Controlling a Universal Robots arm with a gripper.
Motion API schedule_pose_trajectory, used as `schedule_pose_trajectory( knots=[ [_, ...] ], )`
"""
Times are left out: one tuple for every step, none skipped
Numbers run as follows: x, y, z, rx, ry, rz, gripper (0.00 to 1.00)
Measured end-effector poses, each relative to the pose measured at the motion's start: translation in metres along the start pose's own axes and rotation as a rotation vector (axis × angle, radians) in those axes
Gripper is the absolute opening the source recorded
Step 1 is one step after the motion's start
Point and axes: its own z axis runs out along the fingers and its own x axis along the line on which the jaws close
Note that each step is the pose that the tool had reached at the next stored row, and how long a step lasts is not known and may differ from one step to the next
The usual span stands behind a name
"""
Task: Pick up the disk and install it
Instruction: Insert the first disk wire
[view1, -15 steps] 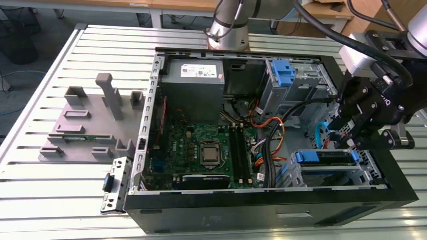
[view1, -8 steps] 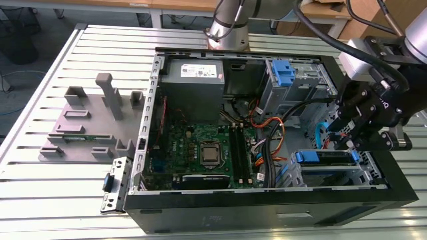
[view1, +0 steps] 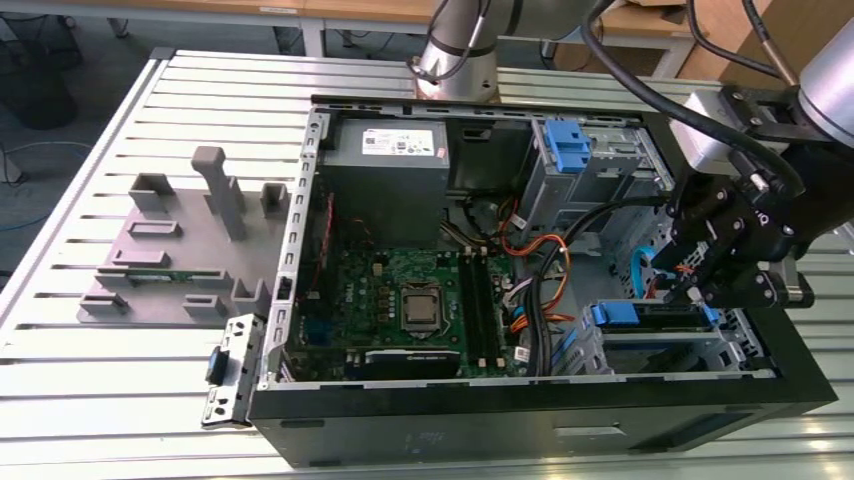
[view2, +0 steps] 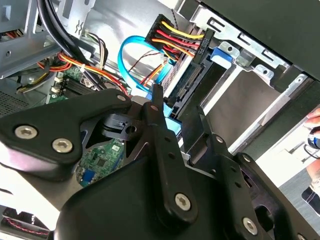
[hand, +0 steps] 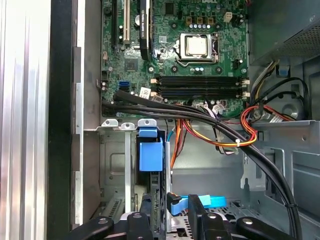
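Black gripper (hand: 170, 222) fingers straddle the disk (hand: 151, 200) (blue-bracketed, on edge), open, not clamped on it, seated in the drive cage (view1: 694, 345) of the computer case (view1: 534, 420). Judged: install step; pressing home calls for straight alignment.

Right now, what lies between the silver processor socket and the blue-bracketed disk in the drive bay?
In the first wrist view, black memory slots and black cables separate socket from disk.
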Motion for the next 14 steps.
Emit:
schedule_pose_trajectory(
  knots=[
    [0.0001,0.0000,0.0001,0.0000,-0.0010,0.000,0.42],
    [0.0002,0.0002,0.0001,0.0005,-0.0020,0.000,0.42],
    [0.0003,0.0006,0.0001,0.0015,-0.0038,0.000,0.42],
    [0.0005,0.0007,-0.0003,0.0021,-0.0081,-0.001,0.42],
    [0.0004,0.0008,-0.0013,0.0024,-0.0126,-0.001,0.42],
    [0.0003,0.0009,-0.0026,0.0026,-0.0154,-0.001,0.42],
    [0.0003,0.0010,-0.0039,0.0029,-0.0182,-0.001,0.42],
    [0.0003,0.0011,-0.0043,0.0030,-0.0197,-0.001,0.42],
    [0.0004,0.0011,-0.0044,0.0031,-0.0205,-0.001,0.42],
    [0.0006,0.0013,-0.0044,0.0036,-0.0216,-0.001,0.42],
    [0.0008,0.0020,-0.0044,0.0047,-0.0218,-0.001,0.42],
    [0.0011,0.0030,-0.0042,0.0065,-0.0221,-0.001,0.42],
    [0.0013,0.0041,-0.0039,0.0083,-0.0223,-0.002,0.42],
    [0.0014,0.0050,-0.0036,0.0095,-0.0225,-0.002,0.42]
  ],
)
